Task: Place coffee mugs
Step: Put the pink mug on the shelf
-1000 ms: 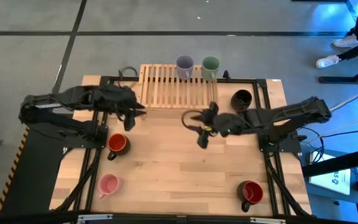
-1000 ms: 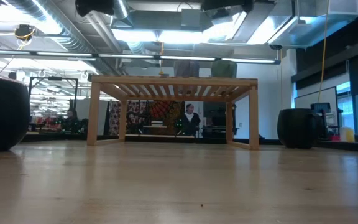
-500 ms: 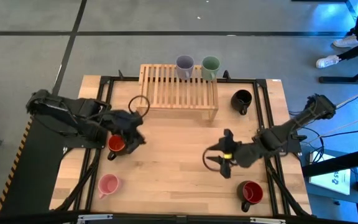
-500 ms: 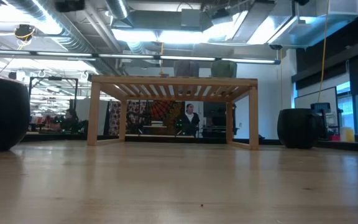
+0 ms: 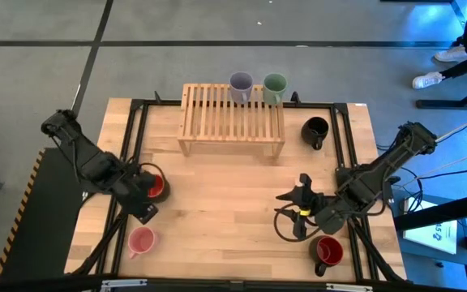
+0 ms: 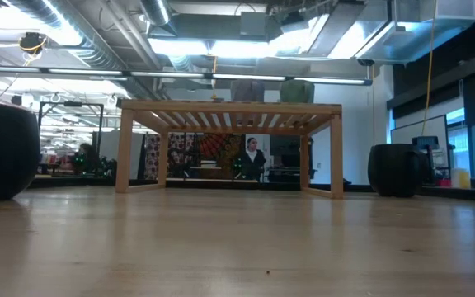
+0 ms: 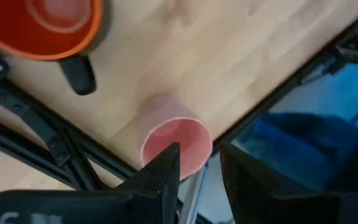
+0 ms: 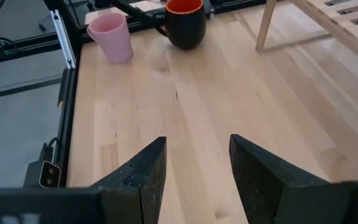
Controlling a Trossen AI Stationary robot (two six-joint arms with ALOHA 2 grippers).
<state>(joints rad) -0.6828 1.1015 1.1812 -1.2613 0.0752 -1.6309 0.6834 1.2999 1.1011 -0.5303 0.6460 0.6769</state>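
Note:
The orange-red-inside mug (image 5: 154, 186) and the pink mug (image 5: 140, 241) stand on the table at the left. The red-inside mug (image 5: 327, 250) stands near the front right, and the black mug (image 5: 315, 130) stands right of the wooden rack (image 5: 232, 120). The lavender-grey mug (image 5: 241, 85) and the green mug (image 5: 275, 85) stand at the rack's far edge. My left gripper (image 5: 144, 205) is open between the orange-red and pink mugs; its wrist view looks down on the pink mug (image 7: 176, 140). My right gripper (image 5: 290, 213) is open and empty, left of the red-inside mug.
The slatted rack stands at the table's far middle, with open room under it in the low view (image 6: 229, 144). Black frame rails (image 5: 128, 162) run along both table sides. The middle of the table (image 5: 225, 203) is bare wood. A person stands in the room behind (image 6: 252, 157).
My left gripper has gone from the rack's left end toward the table's near-left, past the orange-red mug and toward the pink mug. My right gripper has gone from the table's middle by the rack toward the near-right, toward the red-inside mug. The mugs have kept still.

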